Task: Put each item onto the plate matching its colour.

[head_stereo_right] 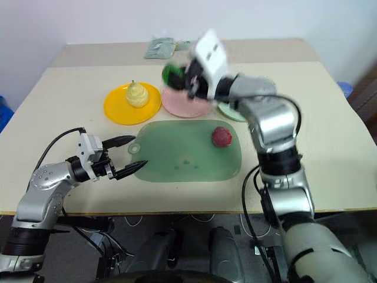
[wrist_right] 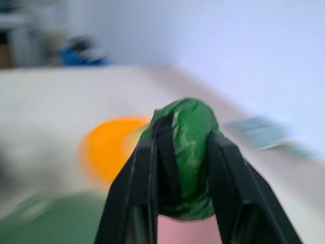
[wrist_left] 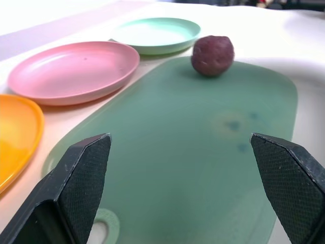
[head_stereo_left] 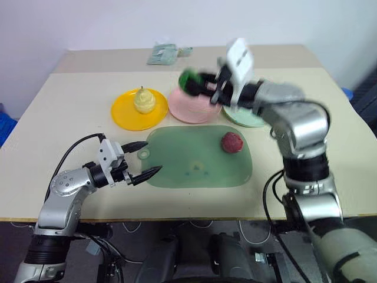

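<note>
Our right tool (head_stereo_left: pixel 203 84) is clamped on the green ball (head_stereo_left: pixel 189 80), held in the air, seemingly above the pink plate (head_stereo_left: pixel 191 106). Our left tool (head_stereo_left: pixel 141 159) is spread wide at the green mat (head_stereo_left: pixel 194 159)'s tab end. The red ball (head_stereo_left: pixel 232 142) sits on the mat; the pear (head_stereo_left: pixel 144 101) on the yellow plate (head_stereo_left: pixel 126 113) beside the pink plate.

this looks to me like a lab or test room, not a home. i stand at a plain beige table (head_stereo_left: pixel 70 118) set against a bare white wall (head_stereo_left: pixel 88 23). black cables (head_stereo_left: pixel 177 224) dangle below the table's near edge, and a blue bin (head_stereo_left: pixel 5 127) sits beside its left edge.
</note>
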Tool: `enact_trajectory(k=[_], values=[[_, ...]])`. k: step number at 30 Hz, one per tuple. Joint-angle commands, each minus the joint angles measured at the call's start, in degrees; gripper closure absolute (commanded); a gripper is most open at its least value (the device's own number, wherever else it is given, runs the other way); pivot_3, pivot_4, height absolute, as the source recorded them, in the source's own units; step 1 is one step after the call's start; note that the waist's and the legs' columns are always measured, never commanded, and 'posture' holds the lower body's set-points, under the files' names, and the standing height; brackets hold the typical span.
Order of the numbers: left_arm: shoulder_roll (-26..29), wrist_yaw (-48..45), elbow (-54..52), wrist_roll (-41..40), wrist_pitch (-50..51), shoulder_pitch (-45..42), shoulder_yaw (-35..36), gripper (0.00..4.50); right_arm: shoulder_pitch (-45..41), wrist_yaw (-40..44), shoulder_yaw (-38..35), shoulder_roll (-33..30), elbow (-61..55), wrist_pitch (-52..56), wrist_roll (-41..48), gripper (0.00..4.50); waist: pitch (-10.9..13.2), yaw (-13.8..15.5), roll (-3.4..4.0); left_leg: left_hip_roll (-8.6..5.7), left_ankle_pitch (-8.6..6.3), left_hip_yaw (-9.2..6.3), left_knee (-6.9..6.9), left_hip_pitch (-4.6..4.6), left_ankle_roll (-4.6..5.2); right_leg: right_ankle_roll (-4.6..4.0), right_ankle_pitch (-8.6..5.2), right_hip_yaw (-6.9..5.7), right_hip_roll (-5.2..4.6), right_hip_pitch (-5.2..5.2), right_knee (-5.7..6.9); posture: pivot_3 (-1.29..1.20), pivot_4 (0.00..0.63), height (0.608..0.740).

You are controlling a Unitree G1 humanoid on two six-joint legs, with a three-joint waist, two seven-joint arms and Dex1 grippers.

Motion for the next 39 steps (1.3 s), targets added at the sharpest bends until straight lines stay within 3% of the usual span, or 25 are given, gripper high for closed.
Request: enact_trajectory(k=[1, 6, 11, 14, 18, 20, 25, 30, 34, 39], values=[[-0.96, 1.04, -2.59, -2.99, 1.83, -1.4, 0.83, 0.0, -3.17, -3.12, -2.73, -2.47, 20.94, -14.88, -3.94, 3.42, 0.0, 0.24, -0.01, 0.0, 0.0, 0.01, 0.0, 0.0, 0.0, 0.0, 0.0, 0.0, 0.0, 0.0, 0.0, 0.0, 0.15, 0.74], [-1.45, 1.58, -5.03, -6.56, 5.29, -1.43, 1.71, 0.0, -7.52, -6.53, -3.25, -2.5, 48.11, -29.92, -7.05, 3.42, 0.05, -0.8, 0.07, 0.02, 0.06, 0.05, -0.2, -0.01, -0.07, -0.05, 0.0, 0.03, -0.03, -0.13, 0.06, 0.0, 0.15, 0.74], [0.04, 0.91, -7.59, -7.81, 7.63, -0.42, 1.88, 0.0, -9.27, -8.56, -4.62, -1.33, 59.99, -36.21, -7.41, 3.42, 0.09, -2.48, 0.14, 0.04, 0.21, 0.24, -0.25, -0.05, -0.32, -0.05, 0.0, 0.22, -0.04, -0.21, 0.02, 0.0, 0.15, 0.74], [0.94, 1.14, -8.84, -8.27, 8.63, -0.64, 2.2, 0.0, -9.42, -9.49, -5.36, -0.7, 62.61, -37.53, -7.7, 2.3, 0.09, -2.79, 0.14, 0.05, 0.18, 0.27, -0.23, 0.0, -0.28, -0.04, 0.0, 0.27, -0.02, -0.21, 0.07, 0.0, 0.15, 0.74], [1.87, 1.19, -9.49, -8.68, 9.7, -1.32, 2.32, 0.0, -9.11, -9.79, -6.35, -0.4, 63.32, -38.28, -7.49, 0.24, 0.09, -2.62, 0.14, 0.06, 0.07, 0.22, -0.2, 0.03, -0.08, -0.08, 0.03, 0.28, 0.03, -0.2, 0.17, 0.0, 0.15, 0.74], [2.13, 1.06, -9.66, -8.95, 10.13, -1.58, 2.24, 0.0, -8.69, -9.58, -6.93, -0.73, 62.24, -38.64, -7.08, 0.06, 0.09, -2.6, 0.15, 0.07, 0.09, 0.21, -0.17, 0.04, -0.1, -0.1, 0.04, 0.29, 0.05, -0.2, 0.18, 0.0, 0.15, 0.74], [2.5, 0.05, -8.91, -9.35, 10.61, -2.54, 1.79, 0.0, -3.66, -1.16, -9.4, -2.4, 49.61, -33.31, -1.98, 0.06, 0.1, -2.53, 0.16, 0.08, 0.08, 0.21, -0.19, 0.03, -0.09, -0.1, 0.04, 0.29, 0.06, -0.2, 0.18, 0.0, 0.15, 0.74], [2.54, -2.18, -7.54, -9.43, 10.72, -4.0, 0.74, 0.0, 14.54, 7.19, -8.35, -5.55, 12.42, -10.5, 8.34, 0.06, 0.09, -1.21, 0.16, 0.08, 0.03, 0.17, -0.19, 0.01, -0.03, -0.09, 0.03, 0.29, 0.06, -0.2, 0.12, 0.0, 0.15, 0.74], [2.87, -4.83, -6.85, -9.85, 11.36, -5.38, -0.35, 0.0, 26.09, 7.63, -7.9, -8.39, -7.63, 1.54, 13.55, 0.06, 0.12, -0.8, 0.2, 0.08, -0.02, 0.21, -0.17, -0.03, 0.03, -0.08, 0.03, 0.31, 0.03, -0.24, 0.1, 0.0, 0.15, 0.74], [3.38, -7.81, -6.25, -9.78, 12.18, -6.82, -1.35, 0.0, 32.26, 5.05, -7.1, -8.11, -14.68, 6.31, 14.58, 0.06, 0.11, -0.88, 0.19, 0.13, -0.01, 0.27, -0.05, 0.0, 0.03, -0.07, 0.02, 0.31, 0.03, -0.17, 0.09, 0.0, 0.15, 0.74]])
